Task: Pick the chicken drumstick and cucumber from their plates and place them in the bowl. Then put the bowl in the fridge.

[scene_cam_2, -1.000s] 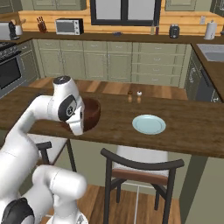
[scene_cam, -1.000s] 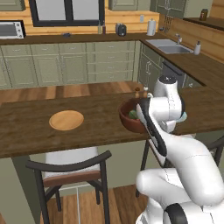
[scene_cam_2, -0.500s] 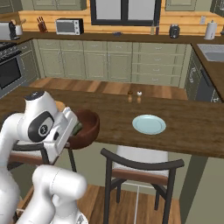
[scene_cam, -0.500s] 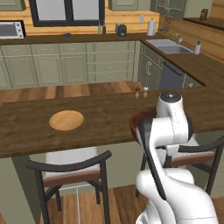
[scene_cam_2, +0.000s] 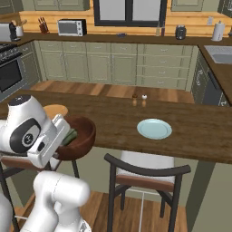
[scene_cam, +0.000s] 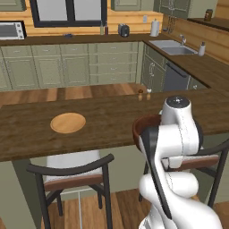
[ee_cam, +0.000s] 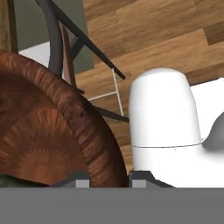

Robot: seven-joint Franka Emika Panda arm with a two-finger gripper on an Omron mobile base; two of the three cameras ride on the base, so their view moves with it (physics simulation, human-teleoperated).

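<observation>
Bowl (scene_cam_2: 81, 138) past counter edge (scene_cam_2: 136, 152)

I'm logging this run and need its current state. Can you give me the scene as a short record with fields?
bowl: reddish-brown, off the counter edge, carried by the arm
gripper: fingers astride the bowl's rim
cucumber: green piece inside the bowl
drumstick: cannot tell
wooden plate: bare, on the counter
blue plate: bare, on the counter
shakers: two small ones at the counter's far edge
chairs: two tucked under the counter
</observation>
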